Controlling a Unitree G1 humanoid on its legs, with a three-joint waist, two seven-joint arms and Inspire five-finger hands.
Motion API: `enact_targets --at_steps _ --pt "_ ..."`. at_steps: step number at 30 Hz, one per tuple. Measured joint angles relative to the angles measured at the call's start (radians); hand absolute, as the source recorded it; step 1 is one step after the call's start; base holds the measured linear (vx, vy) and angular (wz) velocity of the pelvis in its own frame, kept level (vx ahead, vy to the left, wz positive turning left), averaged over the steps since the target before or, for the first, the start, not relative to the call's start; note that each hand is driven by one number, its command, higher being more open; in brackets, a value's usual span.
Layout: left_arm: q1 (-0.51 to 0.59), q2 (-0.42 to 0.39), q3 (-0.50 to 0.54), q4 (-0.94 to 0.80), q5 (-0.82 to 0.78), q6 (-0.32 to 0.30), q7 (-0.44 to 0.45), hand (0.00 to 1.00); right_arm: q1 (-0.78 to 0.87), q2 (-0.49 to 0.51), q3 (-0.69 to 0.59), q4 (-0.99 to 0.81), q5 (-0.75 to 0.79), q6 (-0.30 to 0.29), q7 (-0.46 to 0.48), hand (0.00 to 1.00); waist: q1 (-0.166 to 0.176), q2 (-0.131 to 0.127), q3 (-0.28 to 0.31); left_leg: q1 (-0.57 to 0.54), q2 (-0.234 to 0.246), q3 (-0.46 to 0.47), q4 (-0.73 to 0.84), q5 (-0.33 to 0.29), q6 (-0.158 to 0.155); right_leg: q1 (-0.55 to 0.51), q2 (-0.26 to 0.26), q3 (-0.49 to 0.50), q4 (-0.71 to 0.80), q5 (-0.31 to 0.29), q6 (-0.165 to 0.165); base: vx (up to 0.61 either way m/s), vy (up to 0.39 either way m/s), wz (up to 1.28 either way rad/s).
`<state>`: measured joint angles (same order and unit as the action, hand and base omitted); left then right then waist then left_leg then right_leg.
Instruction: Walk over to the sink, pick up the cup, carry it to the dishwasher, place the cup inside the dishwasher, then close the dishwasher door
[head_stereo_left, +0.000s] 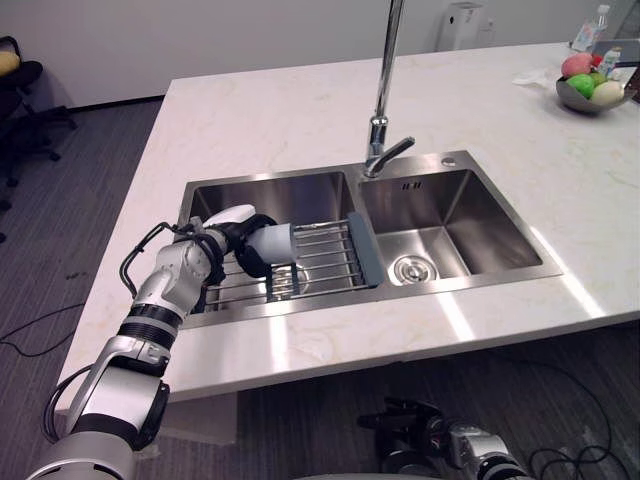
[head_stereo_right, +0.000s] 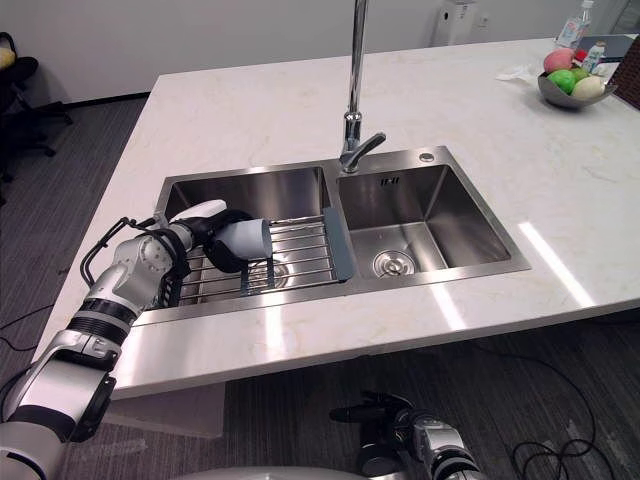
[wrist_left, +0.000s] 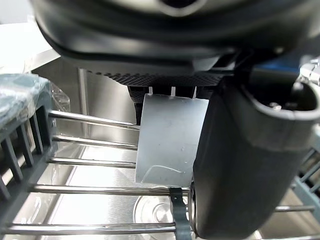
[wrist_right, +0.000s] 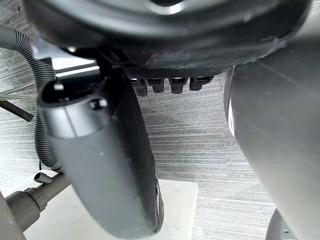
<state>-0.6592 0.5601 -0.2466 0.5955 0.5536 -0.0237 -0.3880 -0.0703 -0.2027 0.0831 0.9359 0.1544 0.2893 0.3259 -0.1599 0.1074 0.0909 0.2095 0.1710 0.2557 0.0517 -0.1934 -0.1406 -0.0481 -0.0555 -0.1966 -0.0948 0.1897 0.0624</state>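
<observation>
Currently the cup (head_stereo_left: 272, 241), a pale grey one, sits in my left hand (head_stereo_left: 240, 243) over the left basin of the sink (head_stereo_left: 450, 160), just above the wire rack (head_stereo_left: 330, 255) that spans that basin. The fingers (head_stereo_left: 252, 262) are curled round the cup's body and the black thumb lies along its upper side, so the grasp looks closed on it. In the left wrist view the cup (wrist_left: 170, 145) shows past the thumb with the rack's bars running under it; I cannot tell whether its lower edge touches the bars or hangs just clear of them. The cup lies tilted, closer to sideways than upright. To the right of the rack the second basin has a round drain (head_stereo_left: 410, 268) in its floor, and the tall tap (head_stereo_left: 383, 90) stands behind the divider between the two basins. The sink is set in a pale marble tabletop (head_stereo_left: 280, 110), with a bowl of fruit (head_stereo_left: 590, 90) at its far right corner, well apart from the sink. My right hand (head_stereo_right: 370, 412) hangs low in front of the counter over the grey floor (head_stereo_left: 60, 230), fingers relaxed and holding nothing.
</observation>
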Motion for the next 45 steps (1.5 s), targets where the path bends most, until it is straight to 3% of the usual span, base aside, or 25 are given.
enact_targets --at_steps 5,7,10,12,13,15,18,20,25,31,34,39,45 --pt "0.077 0.004 0.060 -0.018 -0.343 -0.013 0.087 0.00 0.000 0.001 -0.009 0.019 0.005 -0.020 -0.003 1.00 0.009 0.000 0.000 -0.009 0.002 -0.011 0.000 0.000 0.001 0.000 -0.001 -0.015 0.000 -0.001 -0.001 -0.03 -0.022 0.08" --pt "0.106 -0.014 0.098 -0.035 -0.413 -0.016 0.109 0.00 0.001 0.002 -0.015 0.019 0.010 -0.022 -0.006 1.00 0.010 0.000 0.000 -0.012 0.000 -0.014 0.000 0.001 0.001 0.000 -0.003 -0.019 0.000 -0.001 -0.001 -0.02 -0.011 0.05" --pt "0.178 -0.077 0.184 -0.058 -0.545 -0.050 0.162 0.00 0.002 0.007 -0.040 0.029 0.023 -0.025 -0.019 1.00 0.011 0.000 0.000 -0.016 -0.007 -0.016 0.006 0.002 0.003 0.000 -0.005 -0.022 0.000 -0.001 -0.001 0.00 0.000 0.00" --pt "0.211 -0.107 0.207 -0.073 -0.601 -0.052 0.185 0.00 0.002 0.006 -0.040 0.031 0.030 -0.027 -0.021 1.00 0.012 0.000 0.000 -0.017 -0.013 -0.016 0.012 0.003 0.004 0.001 -0.010 -0.023 0.000 -0.001 -0.001 0.00 0.000 0.00" --pt "0.248 -0.158 0.249 -0.079 -0.726 -0.053 0.214 0.00 0.006 0.007 -0.061 0.041 0.042 -0.032 -0.022 1.00 0.013 -0.001 0.000 -0.012 -0.020 -0.022 0.028 0.006 0.009 0.017 -0.017 -0.025 0.001 -0.001 -0.001 0.00 0.000 0.00" --pt "0.278 -0.183 0.260 -0.079 -0.813 -0.040 0.216 0.00 0.012 0.006 -0.078 0.047 0.042 -0.032 -0.021 1.00 0.026 -0.002 0.000 -0.008 -0.021 -0.025 0.039 0.007 0.011 0.029 -0.020 -0.025 0.000 -0.001 -0.001 -0.03 -0.005 0.05" --pt "0.299 -0.201 0.260 -0.082 -0.851 -0.030 0.203 0.00 0.010 0.005 -0.079 0.060 0.041 -0.032 -0.021 1.00 0.040 -0.006 0.001 -0.009 -0.021 -0.029 0.039 0.007 0.011 0.029 -0.021 -0.024 0.000 -0.001 -0.001 -0.06 -0.024 0.04" --pt "0.316 -0.221 0.271 -0.077 -0.893 -0.002 0.204 0.00 0.009 0.006 -0.081 0.063 0.041 -0.037 -0.018 1.00 0.041 -0.008 0.002 -0.009 -0.022 -0.030 0.035 0.007 0.011 0.029 -0.022 -0.025 0.000 -0.002 -0.001 -0.11 -0.042 0.03" --pt "0.329 -0.239 0.303 -0.073 -0.951 -0.001 0.231 0.00 0.010 0.012 -0.088 0.062 0.041 -0.044 -0.015 1.00 0.037 -0.015 0.003 -0.006 -0.014 -0.039 0.015 0.009 0.015 0.025 -0.015 -0.033 0.000 -0.004 0.001 -0.12 -0.055 0.05" --pt "0.330 -0.312 0.377 -0.081 -1.112 -0.061 0.281 0.00 0.036 0.020 -0.100 0.044 0.041 -0.069 -0.012 1.00 0.046 -0.026 0.005 -0.006 -0.008 -0.040 -0.006 0.012 0.021 0.017 -0.011 -0.043 0.000 -0.005 -0.001 -0.08 -0.037 0.00" --pt "0.350 -0.356 0.387 -0.120 -1.120 -0.112 0.337 0.00 0.044 0.025 -0.103 0.033 0.041 -0.076 -0.014 1.00 0.049 -0.027 0.005 -0.006 0.003 -0.040 -0.006 0.012 0.017 0.016 -0.004 -0.047 0.000 -0.004 -0.001 0.01 -0.004 0.00" --pt "0.447 -0.390 0.412 -0.367 -0.981 -0.192 0.448 0.00 0.050 0.030 -0.118 0.033 0.044 -0.076 -0.018 1.00 0.059 -0.028 0.006 -0.012 0.016 -0.054 -0.011 0.016 0.012 0.013 0.008 -0.060 0.001 -0.004 -0.015 0.06 0.000 0.07" --pt "0.515 -0.365 0.473 -0.648 -0.687 -0.354 0.590 0.00 0.080 0.020 -0.123 0.040 0.039 -0.109 -0.023 1.00 0.104 -0.039 -0.001 -0.020 -0.031 -0.082 -0.007 0.047 0.032 0.031 -0.037 -0.077 0.001 -0.001 -0.010 -0.01 0.037 0.17"
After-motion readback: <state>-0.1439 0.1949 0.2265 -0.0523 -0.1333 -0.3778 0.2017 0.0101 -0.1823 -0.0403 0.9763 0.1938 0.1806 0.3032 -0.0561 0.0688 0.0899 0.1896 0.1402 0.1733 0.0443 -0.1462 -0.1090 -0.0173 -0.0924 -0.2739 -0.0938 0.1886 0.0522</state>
